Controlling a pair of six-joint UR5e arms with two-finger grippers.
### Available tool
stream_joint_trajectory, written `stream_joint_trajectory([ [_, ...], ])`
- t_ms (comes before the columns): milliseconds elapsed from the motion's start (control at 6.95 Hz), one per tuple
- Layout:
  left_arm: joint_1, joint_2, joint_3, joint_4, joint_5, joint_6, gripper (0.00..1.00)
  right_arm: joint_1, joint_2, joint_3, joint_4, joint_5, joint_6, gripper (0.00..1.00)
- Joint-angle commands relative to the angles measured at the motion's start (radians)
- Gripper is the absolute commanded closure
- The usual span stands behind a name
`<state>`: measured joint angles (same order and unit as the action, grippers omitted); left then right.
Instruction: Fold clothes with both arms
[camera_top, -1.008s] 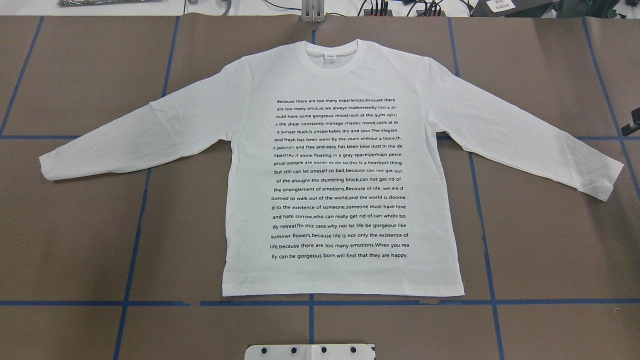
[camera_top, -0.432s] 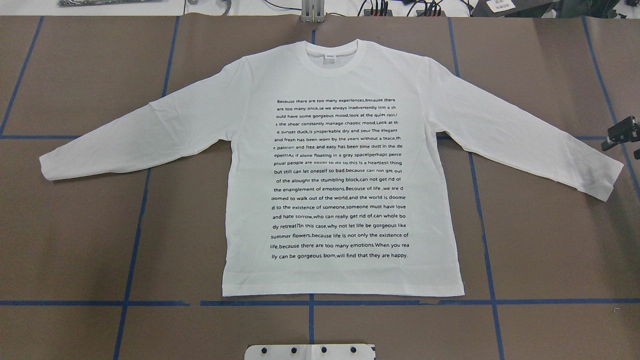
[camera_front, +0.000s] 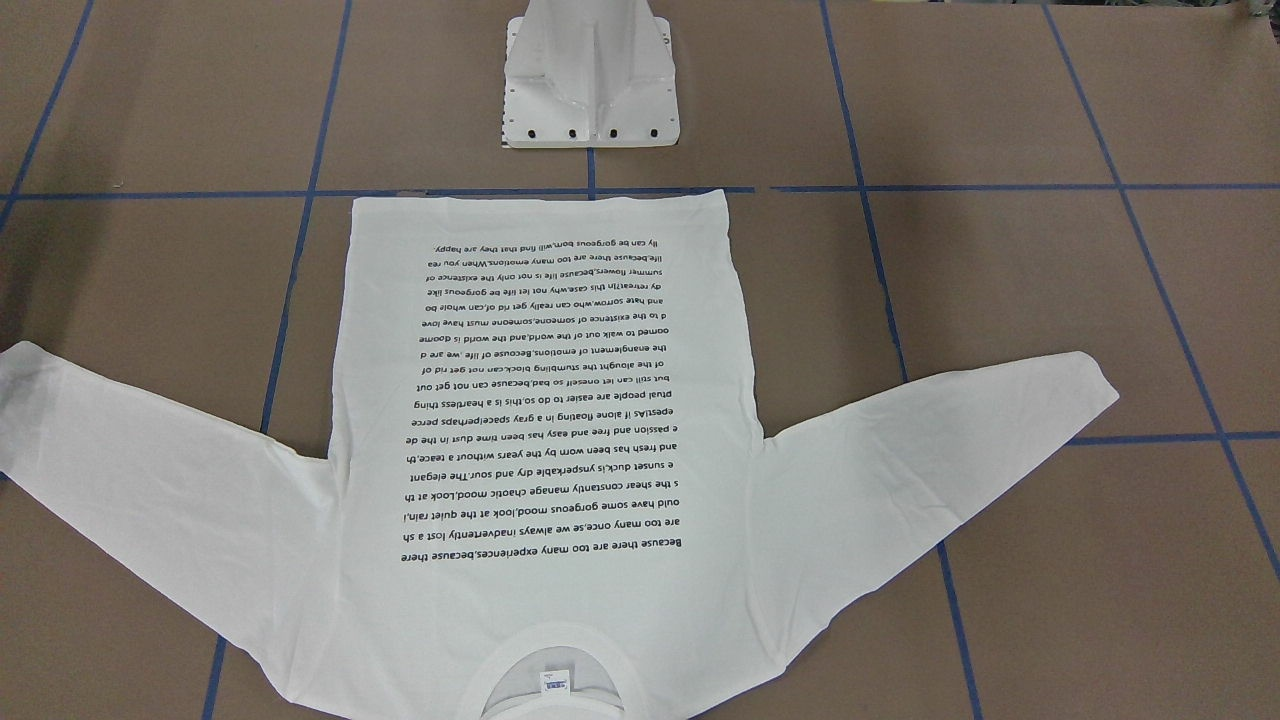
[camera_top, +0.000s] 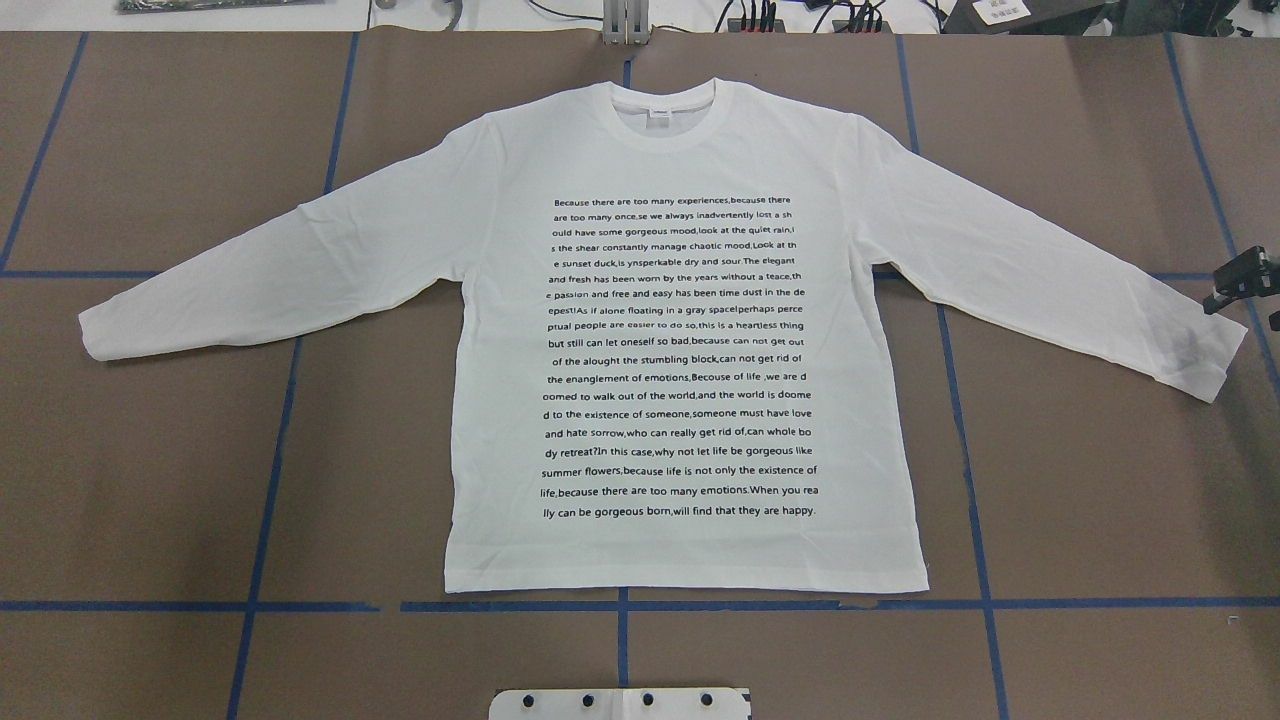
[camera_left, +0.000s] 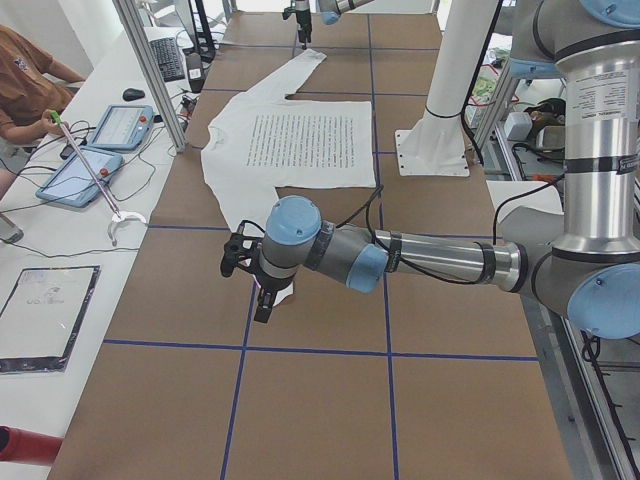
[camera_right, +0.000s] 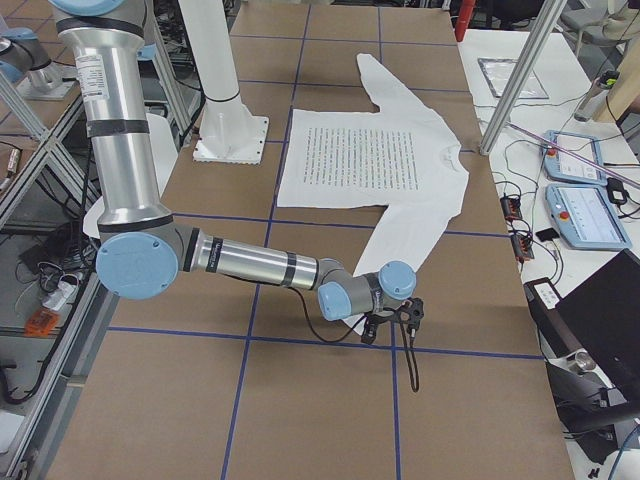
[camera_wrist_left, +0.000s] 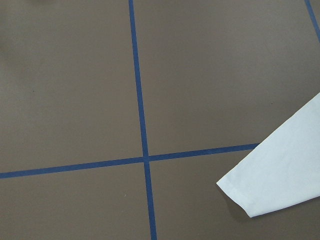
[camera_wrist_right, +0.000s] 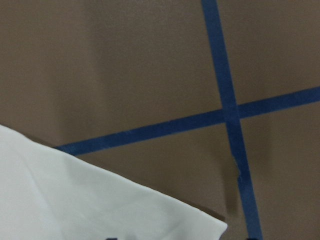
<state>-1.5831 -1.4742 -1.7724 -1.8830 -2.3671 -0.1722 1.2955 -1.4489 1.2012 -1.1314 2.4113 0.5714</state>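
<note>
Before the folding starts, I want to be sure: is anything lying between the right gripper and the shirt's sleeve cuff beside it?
Nothing visible does. The right gripper is right at the edge of the cuff of the shirt, with no bare brown table between them. The cuff lies flat and uncovered.

matt white cloth shirt (camera_top: 500, 250), matt brown paper table cover (camera_top: 150, 480)

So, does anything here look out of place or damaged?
Nothing stands out. The shirt lies flat, print up, both sleeves spread; only the blue tape line near its hem has a small gap.
</note>
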Motion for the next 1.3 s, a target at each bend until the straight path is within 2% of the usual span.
stream_joint_trajectory([
  [0, 0.000, 0.000, 0.001, -0.001, 0.005, 0.002, 0.00, -0.015, 0.010, -0.037, 0.005, -0.001, 0.001, 0.14],
  [288, 0.000, 0.000, -0.001, -0.001, 0.005, 0.000, 0.00, -0.031, 0.015, -0.043, 0.005, -0.001, 0.001, 0.21],
  [432, 0.000, 0.000, 0.001, -0.001, 0.005, 0.002, 0.00, -0.032, 0.019, -0.046, 0.004, -0.003, 0.001, 0.36],
  [576, 0.000, 0.000, 0.001, -0.001, 0.005, 0.002, 0.00, -0.032, 0.019, -0.049, 0.004, -0.001, 0.001, 0.78],
  [720, 0.000, 0.000, 0.001, -0.001, 0.005, 0.000, 0.00, -0.032, 0.019, -0.049, 0.004, -0.001, 0.001, 1.00],
  [1152, 0.000, 0.000, -0.001, -0.001, 0.005, -0.003, 0.00, -0.028, 0.022, -0.028, 0.007, 0.003, 0.001, 1.00],
])
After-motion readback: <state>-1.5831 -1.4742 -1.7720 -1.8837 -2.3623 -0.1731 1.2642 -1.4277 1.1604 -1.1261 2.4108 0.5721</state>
